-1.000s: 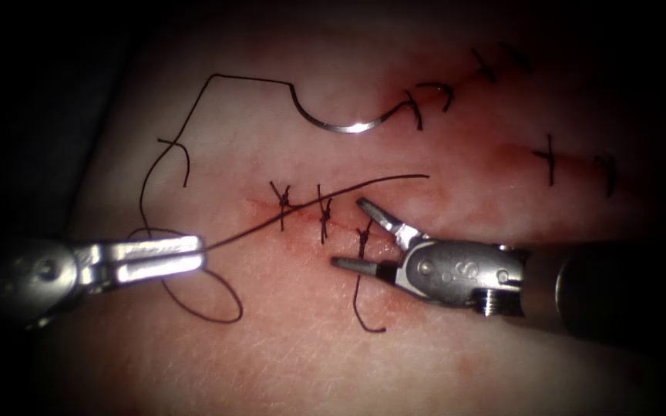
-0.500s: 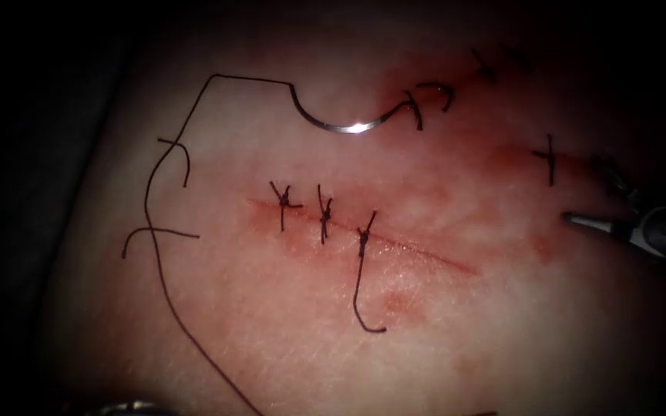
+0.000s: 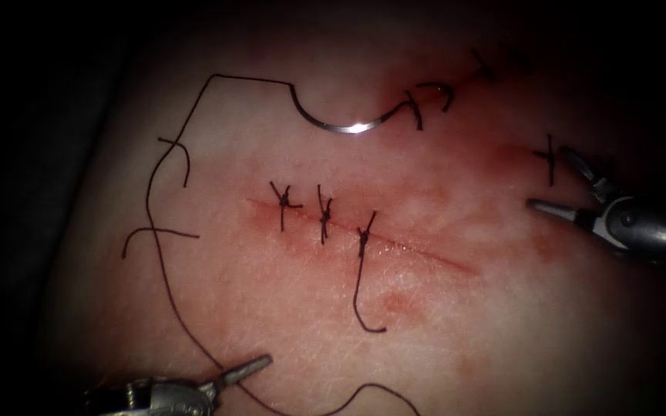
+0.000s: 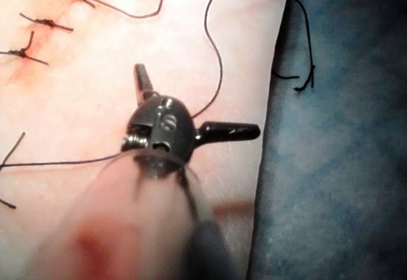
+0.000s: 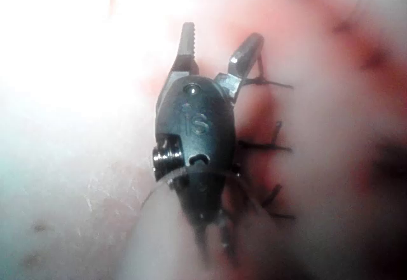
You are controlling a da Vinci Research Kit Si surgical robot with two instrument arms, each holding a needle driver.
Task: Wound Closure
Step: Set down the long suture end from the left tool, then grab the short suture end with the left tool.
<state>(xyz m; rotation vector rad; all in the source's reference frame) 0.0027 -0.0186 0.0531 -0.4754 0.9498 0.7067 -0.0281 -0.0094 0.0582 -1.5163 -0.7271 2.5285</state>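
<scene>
**Needle lies free, both tools empty**

While the needle (image 3: pixel 344 123) rests loose on the tissue (image 3: pixel 441 308), up and away from the cut (image 3: pixel 418 248) and not in it, neither tool has hold of anything. Its thread (image 3: pixel 156 254) runs off the blunt end, sweeps down the left side and curls past the left tool (image 3: pixel 244 368) at the near edge. Three knotted stitches (image 3: pixel 324 214) cross the left part of the cut, the last with a long tail (image 3: pixel 358 300) hanging toward me; to the right of them the cut gapes unstitched.

From the left wrist view the left tool (image 4: pixel 191 102) has its jaws spread wide, thread passing under the tool and out between them. Over on the right, the right tool (image 3: pixel 560 185) is likewise spread and empty, hovering by older stitches (image 3: pixel 549 158) well right of the cut; the right wrist view confirms it (image 5: pixel 219 44).

My guess is the needle wants picking up cleanly, gripped back from the point, without snagging that slack loop.
</scene>
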